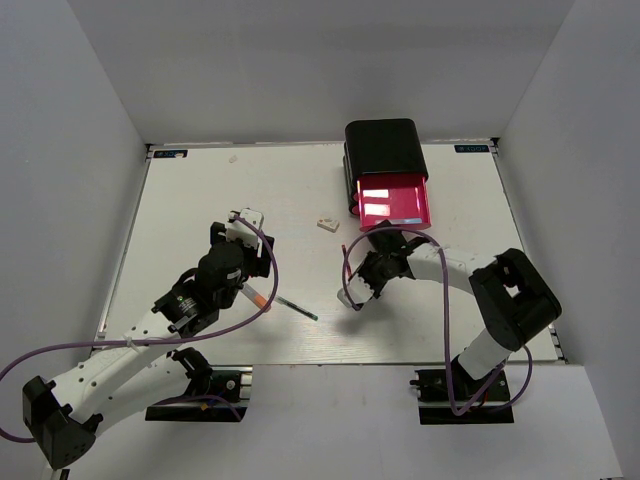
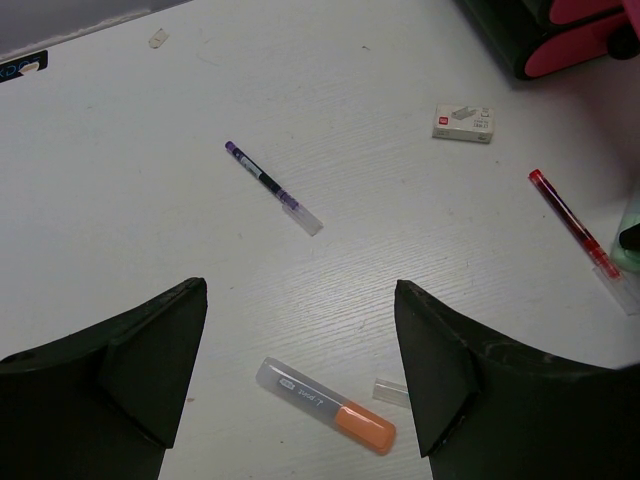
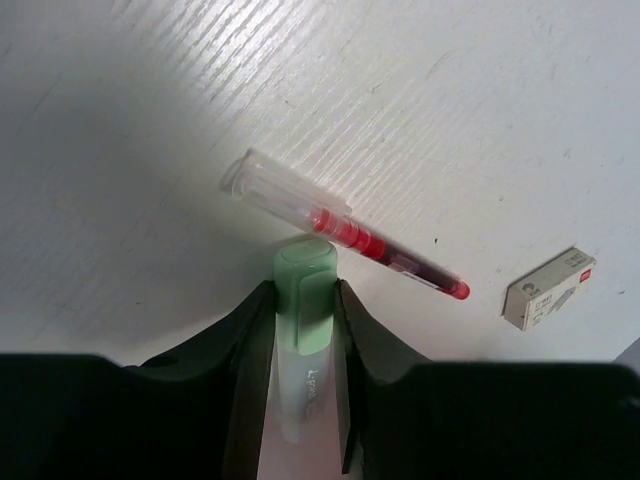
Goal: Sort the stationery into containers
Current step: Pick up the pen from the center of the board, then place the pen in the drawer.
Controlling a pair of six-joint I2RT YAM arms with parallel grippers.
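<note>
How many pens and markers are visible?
5: purple pen, orange-capped pen under left gripper, dark pen just beyond it, red pen beside green marker in right gripper. More may be hidden.

White arm links (image 1: 110, 365), black joints (image 1: 515, 300), purple cables (image 1: 446, 330), black hand fingers (image 2: 150, 370)

The right pincer (image 3: 303, 292) hides the pale green marker's (image 3: 305, 262) rear.
</note>
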